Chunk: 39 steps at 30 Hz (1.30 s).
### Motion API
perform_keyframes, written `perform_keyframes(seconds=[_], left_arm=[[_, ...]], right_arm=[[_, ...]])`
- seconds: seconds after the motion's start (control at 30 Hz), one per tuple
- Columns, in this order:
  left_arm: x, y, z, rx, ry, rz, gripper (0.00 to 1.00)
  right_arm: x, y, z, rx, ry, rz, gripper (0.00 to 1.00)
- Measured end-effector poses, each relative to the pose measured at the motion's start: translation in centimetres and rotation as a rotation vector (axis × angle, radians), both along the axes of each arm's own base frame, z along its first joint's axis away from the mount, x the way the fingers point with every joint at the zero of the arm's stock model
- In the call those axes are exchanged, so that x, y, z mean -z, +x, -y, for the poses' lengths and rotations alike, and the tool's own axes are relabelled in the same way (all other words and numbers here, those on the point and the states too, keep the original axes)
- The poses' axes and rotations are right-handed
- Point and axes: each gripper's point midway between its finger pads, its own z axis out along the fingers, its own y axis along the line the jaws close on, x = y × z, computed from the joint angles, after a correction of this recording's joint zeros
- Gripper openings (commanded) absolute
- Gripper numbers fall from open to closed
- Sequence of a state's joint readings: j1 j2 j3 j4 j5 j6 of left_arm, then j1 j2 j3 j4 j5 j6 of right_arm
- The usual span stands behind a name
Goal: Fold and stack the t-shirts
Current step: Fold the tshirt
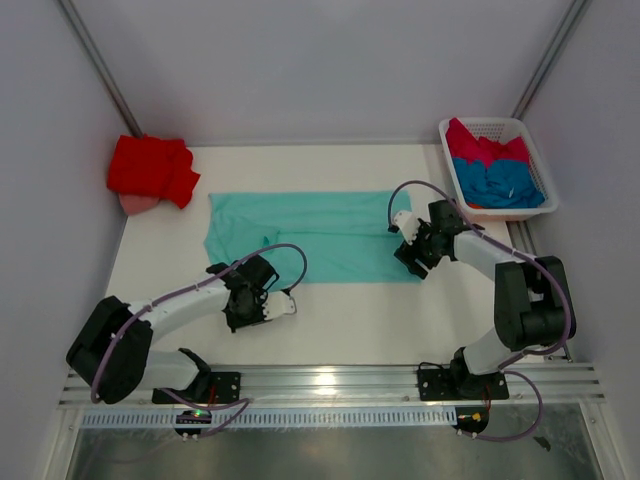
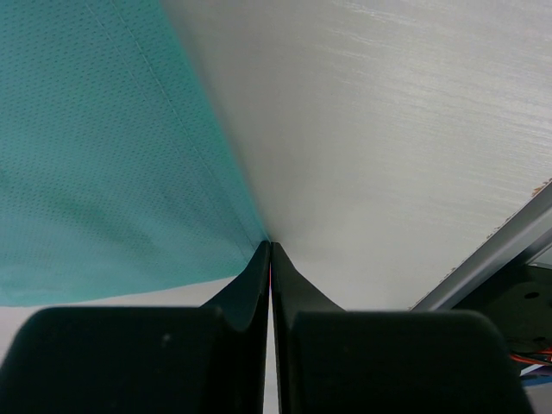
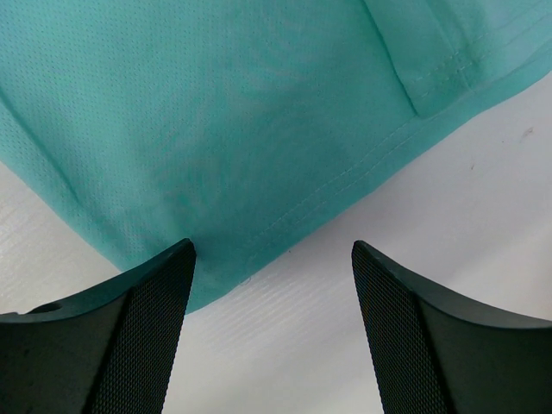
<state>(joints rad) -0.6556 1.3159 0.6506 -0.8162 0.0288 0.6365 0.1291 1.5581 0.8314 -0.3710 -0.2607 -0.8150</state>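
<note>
The mint-teal t-shirt (image 1: 310, 235) lies spread flat in the middle of the table. My left gripper (image 1: 252, 278) is at its near edge, towards the left. In the left wrist view its jaws (image 2: 271, 246) are shut, and the teal cloth (image 2: 103, 155) runs up into the tips. My right gripper (image 1: 408, 262) hangs open over the shirt's near right corner (image 3: 241, 121). One fingertip (image 3: 164, 285) is over the hem, the other over bare table. A folded bright red t-shirt (image 1: 150, 168) sits at the back left. Blue (image 1: 505, 182) and crimson-pink (image 1: 480, 148) t-shirts lie in the basket.
The white slatted basket (image 1: 480, 124) stands at the back right, close behind my right arm. A pink piece (image 1: 135, 203) shows under the red t-shirt. A metal rail (image 1: 330, 380) runs along the near table edge, also in the left wrist view (image 2: 492, 259). Walls enclose both sides.
</note>
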Motion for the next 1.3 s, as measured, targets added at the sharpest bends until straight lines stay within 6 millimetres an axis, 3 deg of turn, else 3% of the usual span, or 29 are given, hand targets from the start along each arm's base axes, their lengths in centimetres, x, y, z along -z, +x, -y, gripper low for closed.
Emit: perform_keyframes(seconds=[0.23, 0.63, 0.77, 1.0, 1.3], left_arm=[[0.1, 0.0, 0.0, 0.0, 0.005, -0.006, 0.0], [0.1, 0.2, 0.2, 0.0, 0.008, -0.011, 0.0], [0.1, 0.3, 0.2, 0.0, 0.009, -0.014, 0.0], [0.1, 0.4, 0.4, 0.0, 0.011, -0.017, 0.0], [0.1, 0.4, 0.4, 0.0, 0.008, -0.021, 0.0]], right_arm=[[-0.6, -0.4, 0.5, 0.0, -0.02, 0.006, 0.77], [-4.4, -3.2, 0.4, -0.056, 0.004, 0.022, 0.77], [-4.0, -4.5, 0.4, -0.092, 0.0, -0.015, 0.77], [-1.4, -7.3, 0.8, -0.133, -0.02, -0.096, 0.77], [-1.4, -6.9, 0.7, -0.147, -0.019, -0.084, 0.77]])
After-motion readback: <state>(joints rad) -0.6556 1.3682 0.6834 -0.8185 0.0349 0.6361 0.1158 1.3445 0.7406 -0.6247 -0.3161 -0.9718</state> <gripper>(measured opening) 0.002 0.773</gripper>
